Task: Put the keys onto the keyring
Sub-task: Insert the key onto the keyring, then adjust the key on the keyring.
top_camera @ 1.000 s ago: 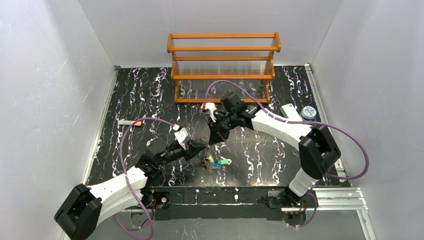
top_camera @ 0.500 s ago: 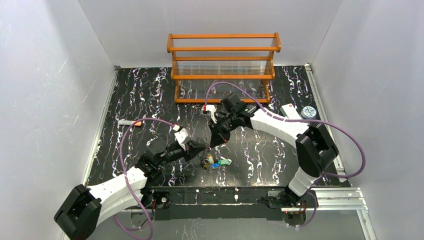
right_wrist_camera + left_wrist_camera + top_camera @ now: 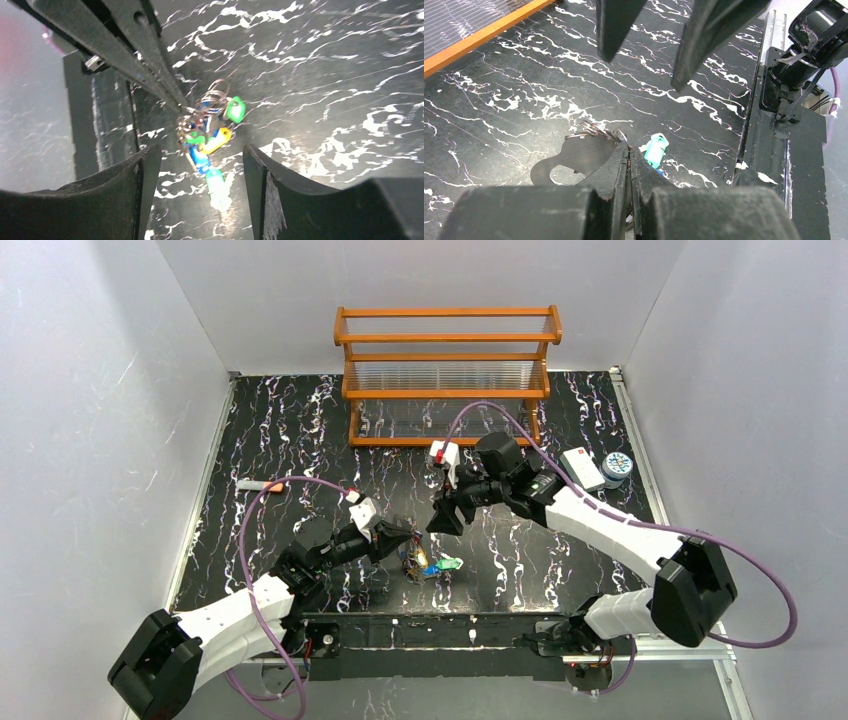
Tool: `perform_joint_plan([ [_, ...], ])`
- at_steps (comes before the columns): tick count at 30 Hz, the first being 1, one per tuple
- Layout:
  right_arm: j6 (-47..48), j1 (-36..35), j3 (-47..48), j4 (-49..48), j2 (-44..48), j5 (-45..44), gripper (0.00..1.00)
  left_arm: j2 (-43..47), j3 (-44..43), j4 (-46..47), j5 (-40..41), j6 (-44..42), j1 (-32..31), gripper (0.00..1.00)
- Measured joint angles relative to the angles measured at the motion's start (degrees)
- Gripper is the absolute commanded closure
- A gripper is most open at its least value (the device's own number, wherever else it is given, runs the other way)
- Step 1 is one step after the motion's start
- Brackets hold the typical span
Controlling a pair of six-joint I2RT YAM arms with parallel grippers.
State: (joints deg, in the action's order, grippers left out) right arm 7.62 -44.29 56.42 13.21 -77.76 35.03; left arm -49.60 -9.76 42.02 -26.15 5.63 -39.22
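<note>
The keys (image 3: 216, 141) hang in a small bunch from the left end effector's tips, above the black marbled table (image 3: 300, 440), near its front edge and about midway between the two arms. Their green, yellow and blue plastic heads fan out towards the near side. Thin silver wire loops of the keyring (image 3: 591, 132) are tangled at the far-left end of the bunch.

The left end effector (image 3: 403, 536) reaches in low from the left with its fingers pressed together. Its tips are right at the wire loops, just beside a green key head. Part of the bunch is caught between the tips.

The right end effector (image 3: 445, 519) hangs above the table just far and right of the bunch, clear of it, with its fingers spread wide and nothing between them. In its own wrist view the keys sit between the two fingers, below them.

Further off, a wooden rack (image 3: 447, 360) stands at the far side. A white box (image 3: 581, 468) and a round tin (image 3: 618, 464) lie side by side on the right, and an orange-tipped stick (image 3: 262, 485) lies on the left.
</note>
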Motion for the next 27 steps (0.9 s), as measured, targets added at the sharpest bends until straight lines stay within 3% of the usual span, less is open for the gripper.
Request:
perform_joint_plan([
  [6, -0.26, 0.37, -4.46, -9.86, 3.52, -3.17, 0.32, 0.00, 0.00, 0.00, -0.28, -1.11, 0.00, 1.00],
  [13, 7.23, 0.52, -13.79, -21.44, 6.03, 5.20, 0.33, 0.46, 0.00, 0.00, -1.88, -2.93, 0.00, 1.00],
  [24, 14.99, 0.52, -22.60, -37.70, 7.21, 13.20, 0.64, 0.66, 0.00, 0.94, -5.77, -4.37, -0.02, 1.00],
  [27, 15.56, 0.52, -22.60, -40.02, 7.17, 15.39, 0.65, 0.59, 0.00, 1.29, -6.51, -4.52, -0.13, 1.00],
])
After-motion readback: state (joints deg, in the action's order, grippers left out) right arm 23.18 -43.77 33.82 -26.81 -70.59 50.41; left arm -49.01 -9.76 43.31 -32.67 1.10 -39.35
